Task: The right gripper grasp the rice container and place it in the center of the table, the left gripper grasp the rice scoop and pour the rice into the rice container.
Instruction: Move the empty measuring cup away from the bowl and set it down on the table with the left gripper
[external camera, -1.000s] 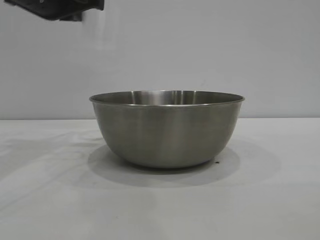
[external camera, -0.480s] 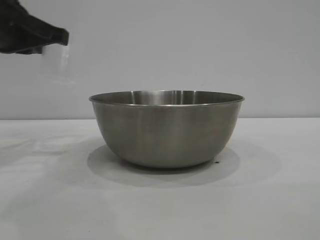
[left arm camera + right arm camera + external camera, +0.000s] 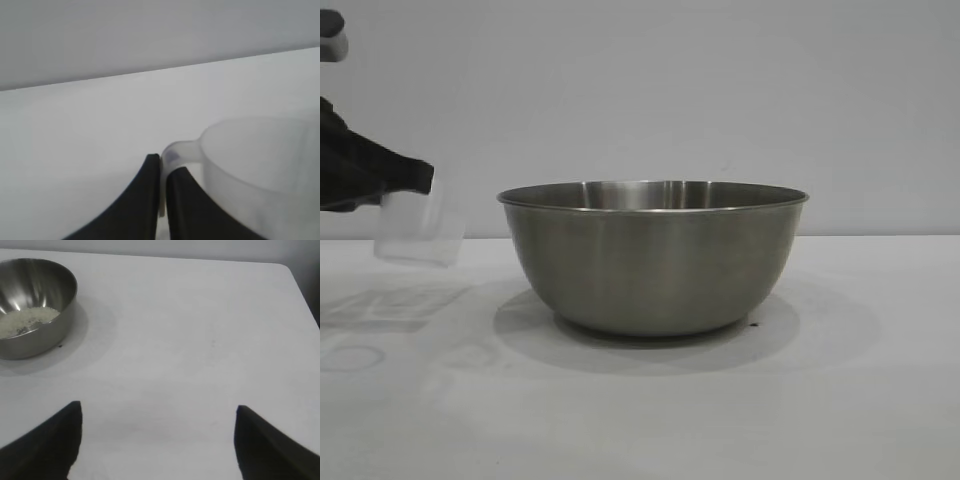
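Note:
The steel rice container (image 3: pixel 653 255) stands on the white table (image 3: pixel 840 400), mid-frame in the exterior view. The right wrist view shows it (image 3: pixel 32 305) with off-white rice (image 3: pixel 27 320) on its bottom. My left gripper (image 3: pixel 420 178) comes in at the left edge, shut on the handle of the clear rice scoop (image 3: pixel 418 232), which hangs a little above the table, left of the container and apart from it. In the left wrist view the two fingers pinch the handle, with the scoop (image 3: pixel 255 165) beyond them. My right gripper (image 3: pixel 157 410) is open over bare table, away from the container, holding nothing.
The table's far edge and right corner (image 3: pixel 287 267) show in the right wrist view. A plain grey wall (image 3: pixel 720 90) stands behind the table. Faint shadows of the scoop lie on the tabletop (image 3: pixel 380 310) at the left.
My left gripper has come down from the top left corner toward the table, carrying the scoop lower and further left. The container has not moved.

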